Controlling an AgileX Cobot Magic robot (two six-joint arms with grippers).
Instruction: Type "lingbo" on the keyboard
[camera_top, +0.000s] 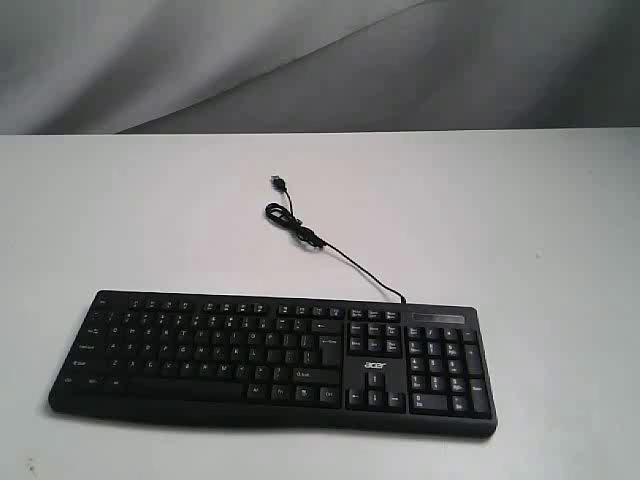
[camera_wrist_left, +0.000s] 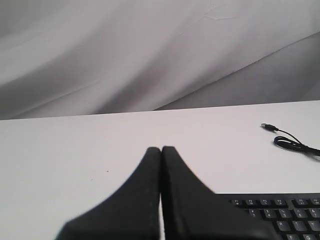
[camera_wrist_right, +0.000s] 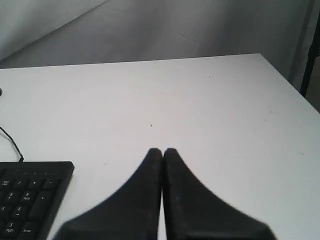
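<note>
Smooth white tabletop (camera_top: 520, 220), wide black plastic keyboard (camera_top: 270, 360) lying between the pincers, letter end just beside the left pincer (camera_wrist_left: 161, 150), number pad near the right pincer (camera_wrist_right: 162, 151), both pinched fully closed, empty; likely risk: blunt paired tips strike neighbouring keys or shove the unanchored board.

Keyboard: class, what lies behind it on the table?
Its cable, running from the back of the keyboard to a small coil and a loose plug on the white table. Nothing there is covered.
</note>
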